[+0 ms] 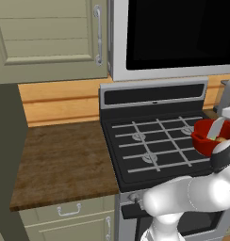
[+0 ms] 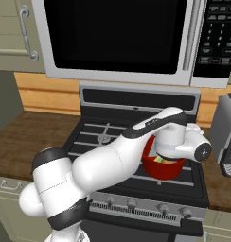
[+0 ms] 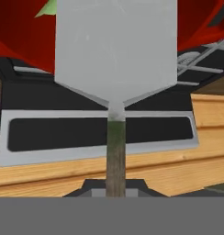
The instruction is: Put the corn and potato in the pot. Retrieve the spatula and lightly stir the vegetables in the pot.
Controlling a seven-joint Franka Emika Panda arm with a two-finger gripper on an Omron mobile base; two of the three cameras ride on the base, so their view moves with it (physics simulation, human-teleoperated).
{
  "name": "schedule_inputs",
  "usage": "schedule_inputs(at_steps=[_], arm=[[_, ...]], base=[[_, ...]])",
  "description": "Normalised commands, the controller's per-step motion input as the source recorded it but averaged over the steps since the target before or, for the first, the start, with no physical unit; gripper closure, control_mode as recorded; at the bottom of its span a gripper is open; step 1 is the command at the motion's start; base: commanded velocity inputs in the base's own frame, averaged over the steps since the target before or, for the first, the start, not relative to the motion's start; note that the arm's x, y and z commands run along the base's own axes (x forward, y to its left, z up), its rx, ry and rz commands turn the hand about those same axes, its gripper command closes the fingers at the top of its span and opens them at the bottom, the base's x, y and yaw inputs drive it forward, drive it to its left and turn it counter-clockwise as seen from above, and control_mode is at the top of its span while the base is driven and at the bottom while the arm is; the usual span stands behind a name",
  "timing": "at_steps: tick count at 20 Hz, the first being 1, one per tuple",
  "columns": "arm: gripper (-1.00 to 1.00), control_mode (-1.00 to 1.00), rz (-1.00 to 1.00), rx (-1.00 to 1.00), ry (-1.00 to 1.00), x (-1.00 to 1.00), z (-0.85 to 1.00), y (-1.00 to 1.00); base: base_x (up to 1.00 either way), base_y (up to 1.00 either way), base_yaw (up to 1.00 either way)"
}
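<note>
Red and by far the largest thing in play, the pot [image 1: 207,137] sits on the front right of the stove [image 1: 154,141] with something pale yellow-green lying inside, so the corn and potato look loaded, and only the light stirring seems left. The spatula [image 3: 114,50] is retrieved: its grey blade reaches into the pot, and its thin handle runs back to the gripper [image 3: 115,193], whose fingers are closed on it.

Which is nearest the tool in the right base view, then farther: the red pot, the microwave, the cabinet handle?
1. The pot: directly below the tool, on the stove.
2. The microwave: above, behind the stove.
3. The cabinet handle: far upper left.
</note>
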Motion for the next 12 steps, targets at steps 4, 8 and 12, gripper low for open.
schedule_inputs(at_steps=[4,8,12], arm=[[1.00,-1.00,-0.01,0.00,0.01,0.02,-0.77,0.00],[1.00,-1.00,-0.05,-0.06,0.06,0.00,-0.94,0.10],[1.00,-1.00,0.00,0.00,0.00,0.04,-0.10,0.00]], base=[[0.00,0.00,0.00],[0.00,0.00,0.00],[0.00,0.00,0.00]])
